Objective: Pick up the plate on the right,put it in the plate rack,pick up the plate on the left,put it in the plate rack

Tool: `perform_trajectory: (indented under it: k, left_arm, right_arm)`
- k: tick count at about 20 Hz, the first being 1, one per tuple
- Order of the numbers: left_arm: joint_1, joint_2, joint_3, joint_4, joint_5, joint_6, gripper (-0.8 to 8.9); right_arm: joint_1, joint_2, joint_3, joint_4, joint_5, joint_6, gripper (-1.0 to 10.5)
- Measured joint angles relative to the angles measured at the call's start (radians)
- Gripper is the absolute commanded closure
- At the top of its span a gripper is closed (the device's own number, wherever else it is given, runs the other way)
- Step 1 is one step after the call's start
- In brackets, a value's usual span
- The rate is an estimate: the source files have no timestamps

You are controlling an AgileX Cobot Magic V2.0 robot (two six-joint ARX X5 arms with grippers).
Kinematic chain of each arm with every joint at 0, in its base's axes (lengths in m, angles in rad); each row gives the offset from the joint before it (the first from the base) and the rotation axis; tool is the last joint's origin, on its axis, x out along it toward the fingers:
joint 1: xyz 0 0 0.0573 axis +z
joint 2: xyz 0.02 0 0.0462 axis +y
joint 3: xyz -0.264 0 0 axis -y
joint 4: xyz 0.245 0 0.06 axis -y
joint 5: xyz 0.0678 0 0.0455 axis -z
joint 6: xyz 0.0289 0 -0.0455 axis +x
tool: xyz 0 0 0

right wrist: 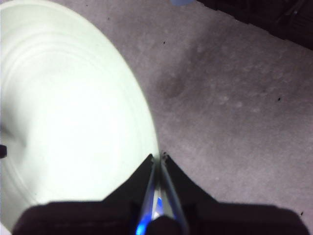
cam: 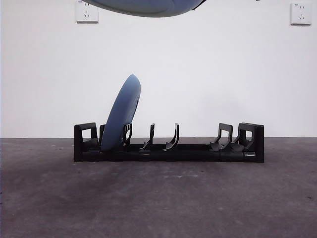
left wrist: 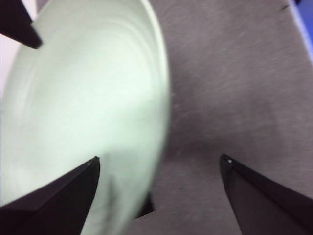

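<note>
My right gripper [right wrist: 160,159] is pinched on the rim of a pale plate [right wrist: 68,107], held high above the plate rack [cam: 168,148]. Left gripper [left wrist: 159,164] is spread beside it. A blue plate [cam: 121,114] leans in the rack. The held plate is cropped in the front view.

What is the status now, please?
Right gripper shut on raised plate, high above plate rack. Left gripper jaws open. Racked plate leaning in end slot. Other slots unobstructed.
</note>
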Motion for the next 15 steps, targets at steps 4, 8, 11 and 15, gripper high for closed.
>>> perform_trajectory:
  k: [4,8,11,15]
  left_arm:
    - [-0.015,0.009,0.0,0.024,-0.032,0.009,5.01]
    - [-0.018,0.011,0.0,0.024,-0.033,0.009,8.34]
    - [-0.018,0.011,0.0,0.024,-0.033,0.008,8.21]
    - [-0.018,0.011,0.0,0.022,-0.033,0.008,8.21]
  right_arm:
    - [0.011,0.0,0.0,0.0,0.005,0.004,9.6]
    - [0.021,0.0,0.0,0.0,0.032,0.007,9.6]
    - [0.021,0.0,0.0,0.0,0.051,0.008,9.6]
    - [0.021,0.0,0.0,0.0,0.064,0.01,9.6]
